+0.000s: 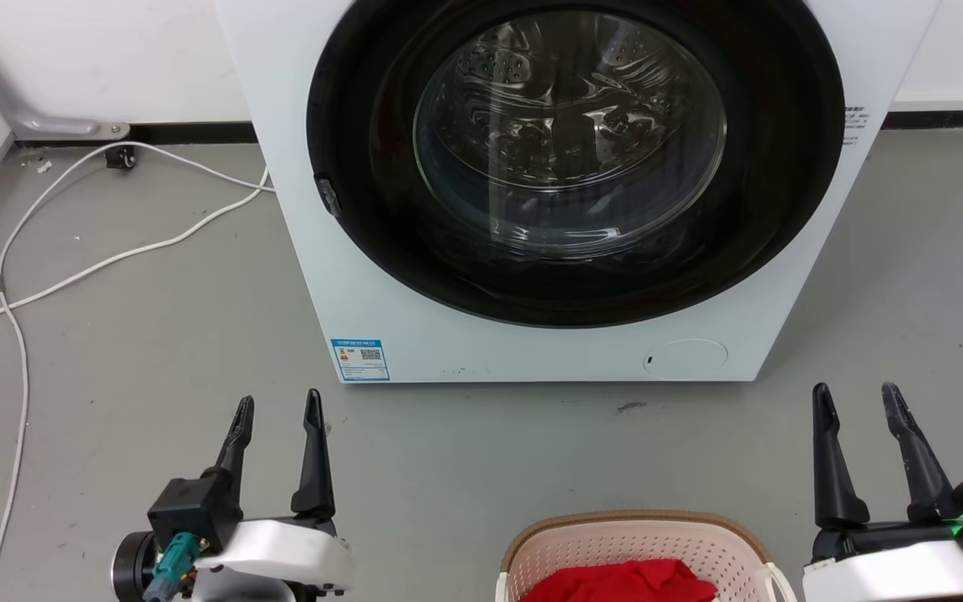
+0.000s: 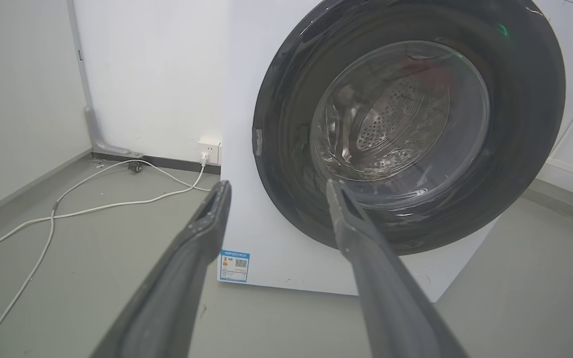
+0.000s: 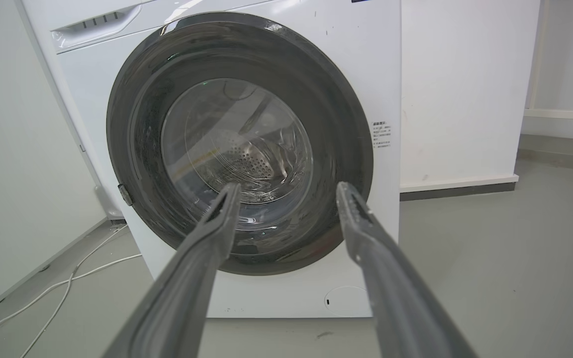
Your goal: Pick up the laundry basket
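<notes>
Laundry basket – perforated plastic; washer door – glossy glass.

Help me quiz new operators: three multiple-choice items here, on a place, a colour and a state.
1. Relative to the washing machine, the laundry basket sits: A) on top; B) on the floor in front; C) inside.
2. The cloth in the basket is: A) blue; B) white; C) red.
3. Both arms' jaws are: A) open, empty; B) shut on the basket; C) shut, empty.
Answers: B, grey floor lies between them; C, red folds lie inside; A, each pair stands apart.
</notes>
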